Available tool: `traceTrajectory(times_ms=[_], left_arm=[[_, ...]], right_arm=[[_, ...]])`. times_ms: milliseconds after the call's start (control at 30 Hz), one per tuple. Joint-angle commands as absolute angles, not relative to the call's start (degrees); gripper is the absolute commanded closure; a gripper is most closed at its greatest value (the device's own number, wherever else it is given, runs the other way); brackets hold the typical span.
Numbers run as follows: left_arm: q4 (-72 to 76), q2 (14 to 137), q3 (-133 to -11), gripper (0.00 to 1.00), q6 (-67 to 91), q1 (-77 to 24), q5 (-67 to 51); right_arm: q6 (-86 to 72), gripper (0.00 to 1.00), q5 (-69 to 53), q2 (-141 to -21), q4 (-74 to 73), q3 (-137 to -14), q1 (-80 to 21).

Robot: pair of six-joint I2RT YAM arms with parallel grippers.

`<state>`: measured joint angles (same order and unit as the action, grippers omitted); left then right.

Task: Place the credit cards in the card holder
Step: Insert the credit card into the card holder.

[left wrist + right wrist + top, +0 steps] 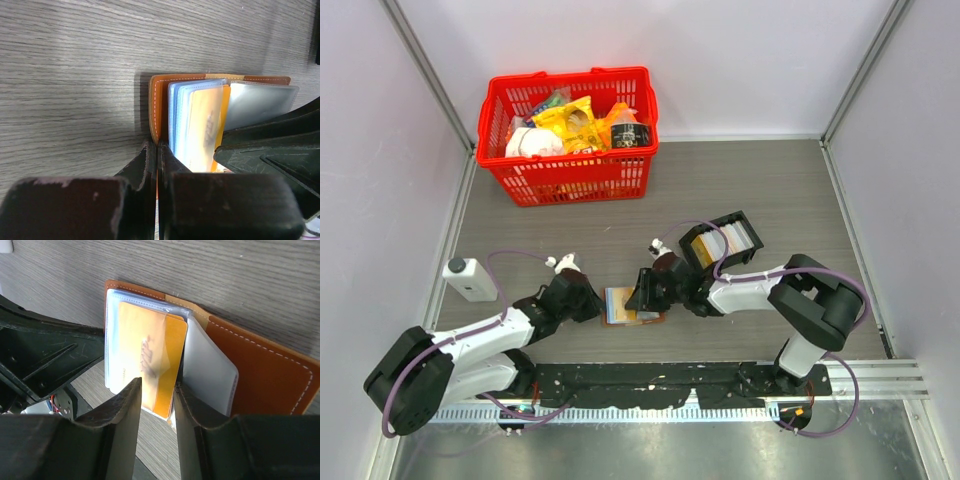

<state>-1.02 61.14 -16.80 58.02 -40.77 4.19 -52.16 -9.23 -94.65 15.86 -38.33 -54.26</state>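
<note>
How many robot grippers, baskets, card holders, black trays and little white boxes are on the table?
Grippers: 2, left and right
Red basket: 1
Card holder: 1
Black tray: 1
White box: 1
Total: 6

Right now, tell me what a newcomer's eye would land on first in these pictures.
First, the red basket full of groceries at the back left of the table. Then, near the front middle, the open brown card holder lying between both arms: the left tool is shut on its edge, and the right tool straddles a yellow-orange card partly tucked under a clear sleeve. A black tray with more cards sits behind the right arm.
</note>
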Motion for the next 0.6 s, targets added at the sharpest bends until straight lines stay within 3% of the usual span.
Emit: traceTrajectory(times_ms=[0, 400, 567], left_arm=[[-2.6, 62.8, -16.3, 1.0, 56.5, -41.0, 4.5], [-2.1, 64.2, -16.7, 1.0, 56.4, -40.9, 4.1], [-2.0, 64.8, -17.0, 1.0, 56.3, -40.9, 4.0]], right_arm=[[-51.2, 0.66, -10.4, -96.2, 17.8, -39.5, -54.5], [-52.1, 0.97, -8.4, -94.0, 18.7, -38.1, -54.4], [-52.3, 0.92, -5.7, -92.9, 17.0, -37.6, -54.2]])
